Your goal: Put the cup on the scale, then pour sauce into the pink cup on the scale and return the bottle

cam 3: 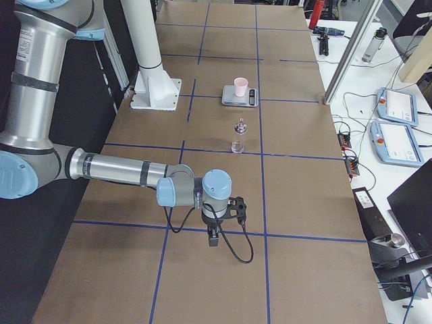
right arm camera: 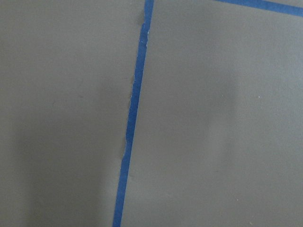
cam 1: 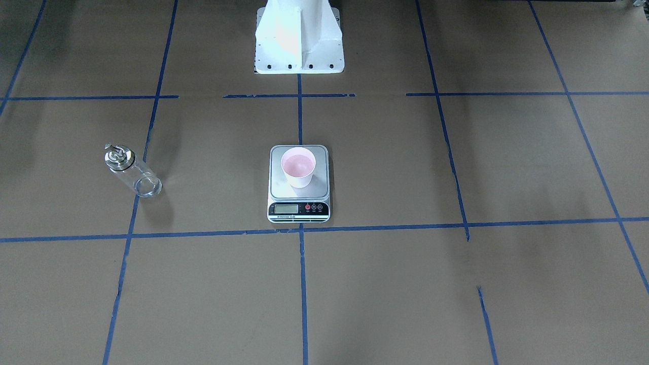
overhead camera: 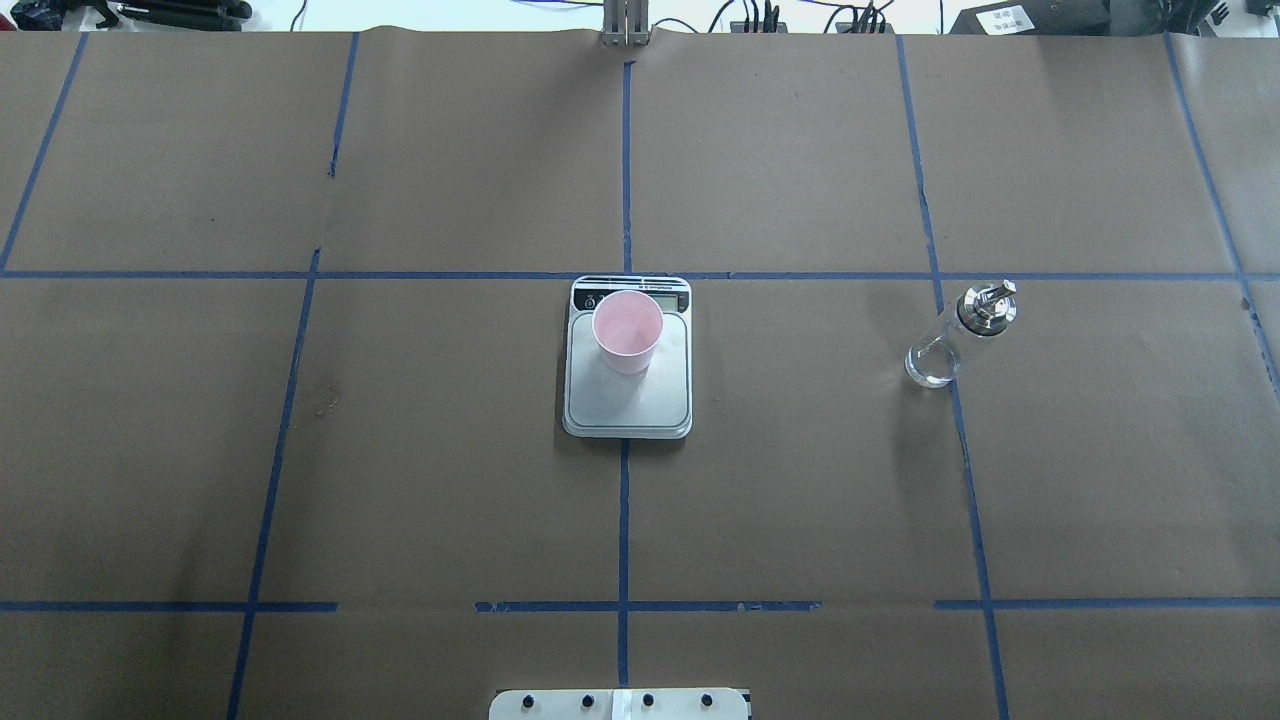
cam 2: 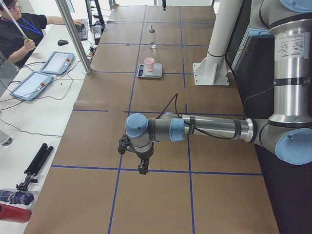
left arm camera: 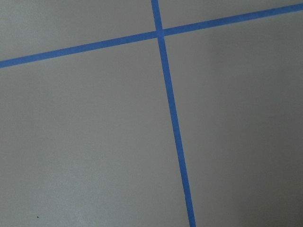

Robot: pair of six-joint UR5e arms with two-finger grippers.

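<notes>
The pale pink cup (overhead camera: 627,332) stands upright on the silver platform of the scale (overhead camera: 627,408) at the table's middle; it also shows in the front view (cam 1: 298,167). The clear glass bottle (overhead camera: 955,340) with a silver cap stands upright on a blue tape line on my right side, apart from the scale, and shows in the front view (cam 1: 131,170). My left gripper (cam 2: 142,169) hangs low over the table far from these, seen only in the left side view. My right gripper (cam 3: 213,239) shows only in the right side view. I cannot tell whether either is open or shut.
Brown paper with a blue tape grid covers the table. The white robot pedestal (cam 1: 299,35) stands behind the scale. An operator (cam 2: 19,29) and tablets (cam 2: 57,62) are at a side table.
</notes>
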